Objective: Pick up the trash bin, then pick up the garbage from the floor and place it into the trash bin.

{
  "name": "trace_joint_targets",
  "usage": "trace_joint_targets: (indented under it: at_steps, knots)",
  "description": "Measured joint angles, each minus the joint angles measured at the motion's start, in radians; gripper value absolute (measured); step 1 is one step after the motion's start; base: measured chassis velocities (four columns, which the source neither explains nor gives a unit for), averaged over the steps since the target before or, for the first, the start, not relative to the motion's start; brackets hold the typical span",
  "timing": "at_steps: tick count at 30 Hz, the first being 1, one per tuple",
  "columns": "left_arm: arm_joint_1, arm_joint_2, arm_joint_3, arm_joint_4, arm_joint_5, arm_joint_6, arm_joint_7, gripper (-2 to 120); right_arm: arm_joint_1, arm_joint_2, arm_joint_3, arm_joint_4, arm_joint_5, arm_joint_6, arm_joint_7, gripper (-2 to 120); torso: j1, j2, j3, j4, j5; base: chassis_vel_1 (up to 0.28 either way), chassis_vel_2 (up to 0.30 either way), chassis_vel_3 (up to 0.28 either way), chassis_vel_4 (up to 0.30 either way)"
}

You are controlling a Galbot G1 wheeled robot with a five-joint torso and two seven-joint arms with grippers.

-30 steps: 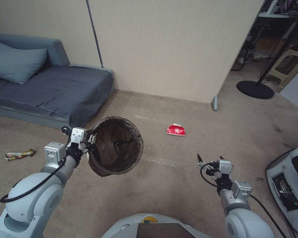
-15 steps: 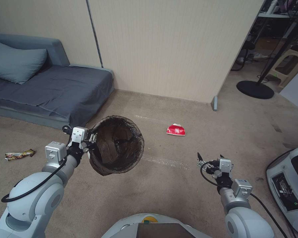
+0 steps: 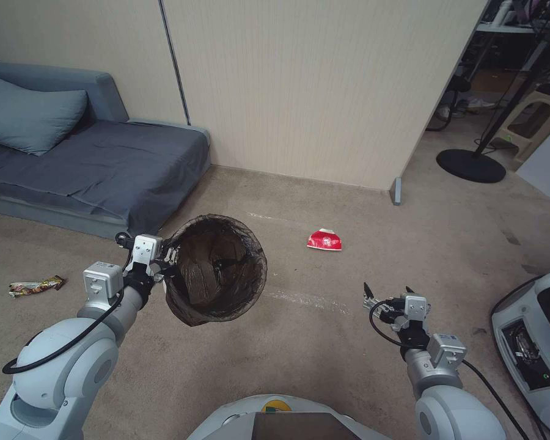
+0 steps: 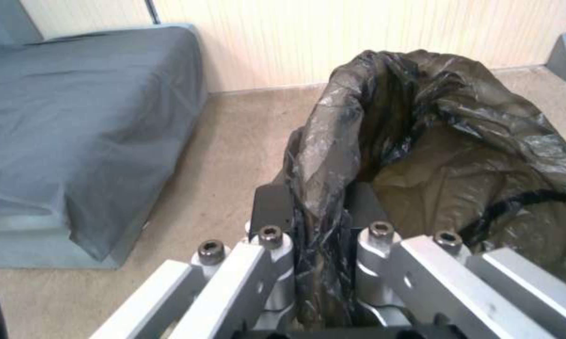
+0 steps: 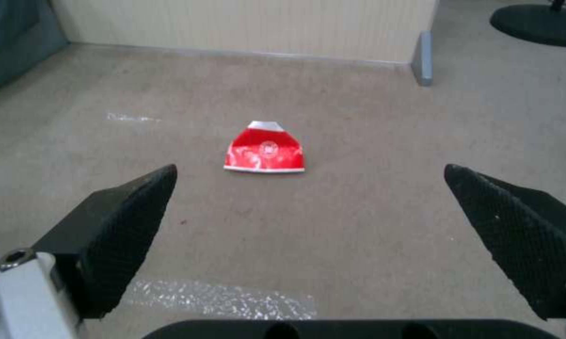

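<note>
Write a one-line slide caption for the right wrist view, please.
Open right gripper hovers above the carpet, facing a red paper packet.

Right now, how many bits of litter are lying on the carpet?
2. A red packet lies ahead near the wall, and a snack wrapper lies far left by the sofa. More may be hidden behind the bin.

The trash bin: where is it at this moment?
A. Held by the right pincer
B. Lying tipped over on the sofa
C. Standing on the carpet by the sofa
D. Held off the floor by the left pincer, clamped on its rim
D: the left pincer clamps the trash bin at its bag-covered rim, above the floor.
</note>
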Motion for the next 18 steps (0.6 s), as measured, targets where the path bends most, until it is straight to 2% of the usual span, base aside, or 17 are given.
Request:
trace_joint_targets:
  at_steps: [14,18]
  knots:
    - [0.007,0.002,0.003,0.000,0.003,0.000,-0.012,7,0.002,-0.007,0.007,0.001,0.002,-0.005,-0.024,100,0.000,0.000,0.000,0.0000,0.0000,0.000,0.000,0.000,0.000]
    - [0.008,0.001,0.003,0.000,0.003,0.000,-0.019,7,0.002,-0.008,0.006,0.002,0.002,-0.009,-0.027,100,0.000,0.000,0.000,-0.0001,0.0000,-0.075,0.072,0.084,-0.062]
